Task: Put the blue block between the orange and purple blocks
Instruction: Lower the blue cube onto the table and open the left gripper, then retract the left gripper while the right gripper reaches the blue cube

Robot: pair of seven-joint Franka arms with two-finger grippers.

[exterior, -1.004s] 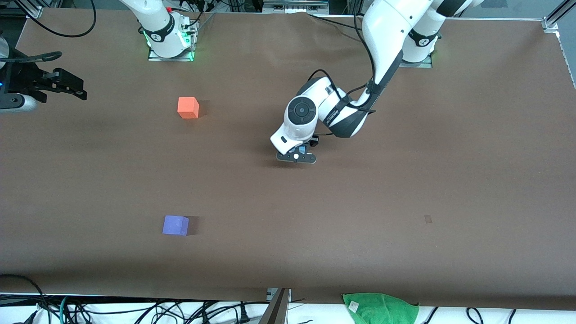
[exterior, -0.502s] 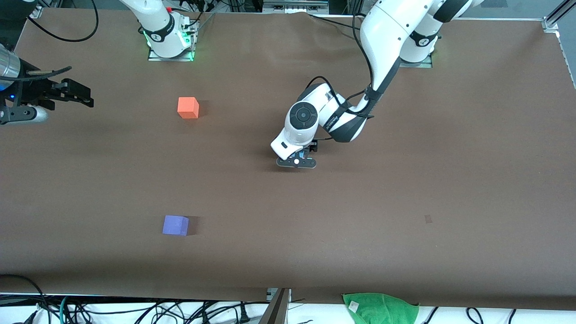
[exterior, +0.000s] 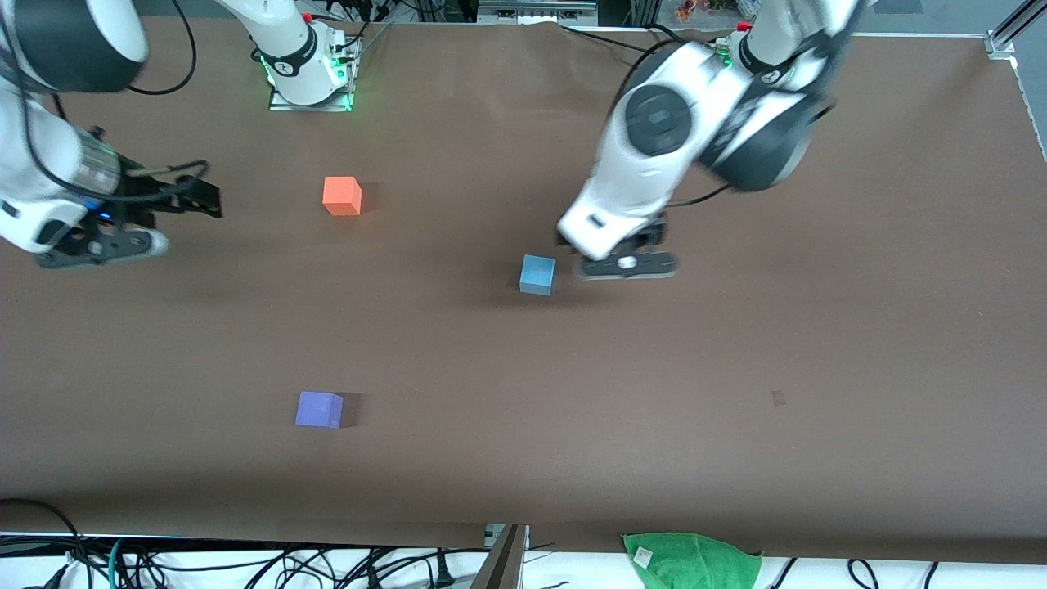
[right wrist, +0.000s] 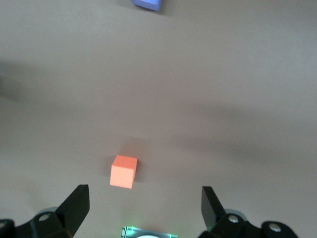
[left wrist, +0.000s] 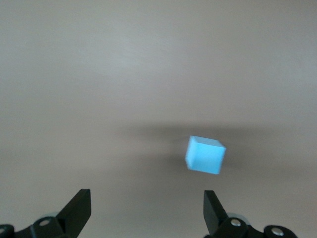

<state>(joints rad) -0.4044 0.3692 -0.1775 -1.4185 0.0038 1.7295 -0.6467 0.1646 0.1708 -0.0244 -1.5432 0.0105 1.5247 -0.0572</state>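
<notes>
The blue block (exterior: 536, 274) lies alone on the brown table, also in the left wrist view (left wrist: 205, 155). The orange block (exterior: 342, 195) sits farther from the front camera. The purple block (exterior: 319, 409) sits nearer to it. Both are closer to the right arm's end of the table than the blue block. My left gripper (exterior: 626, 262) is open and empty high in the air, off toward the left arm's end from the blue block, its fingers (left wrist: 147, 210) spread wide. My right gripper (exterior: 110, 237) is open and empty over the right arm's end of the table; its wrist view shows the orange block (right wrist: 123, 171) and the purple block (right wrist: 146, 4).
A green cloth (exterior: 691, 558) lies off the table's near edge. The right arm's base (exterior: 309, 78) and the left arm's base (exterior: 761, 90) stand at the table's edge farthest from the front camera. Cables hang below the near edge.
My left gripper has let go of the blue block, risen and moved toward the left arm's end. The block now lies uncovered. My right arm has swung in over the table.
</notes>
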